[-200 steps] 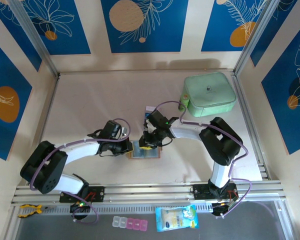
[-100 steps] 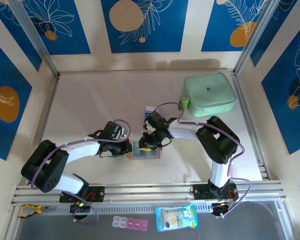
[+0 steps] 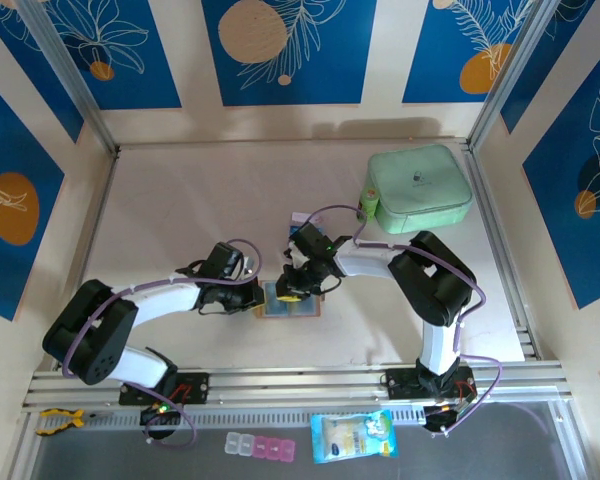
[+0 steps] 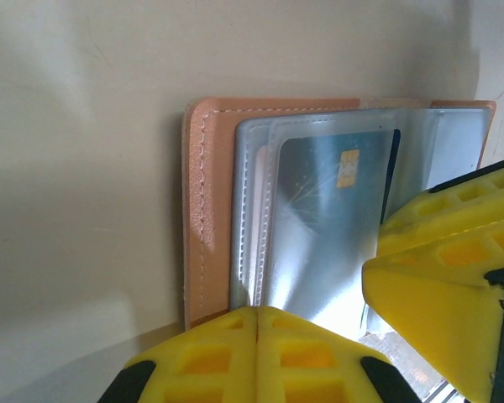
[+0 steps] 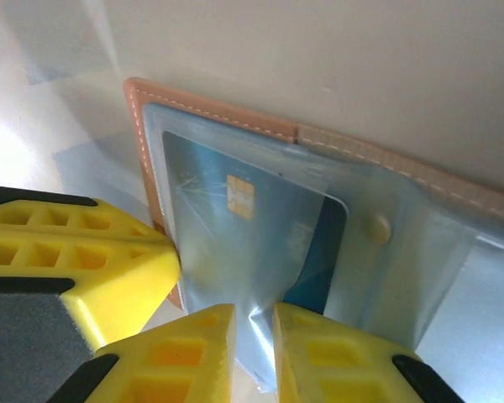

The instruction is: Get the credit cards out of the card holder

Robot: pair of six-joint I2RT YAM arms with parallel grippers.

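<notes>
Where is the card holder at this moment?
In the top view the card holder lies open on the table, front centre, with the left claw at its left edge and the right claw at its far edge.

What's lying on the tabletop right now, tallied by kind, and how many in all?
card holder: 1
green case: 1
loose card: 1 (partly hidden)
Total: 3
</notes>
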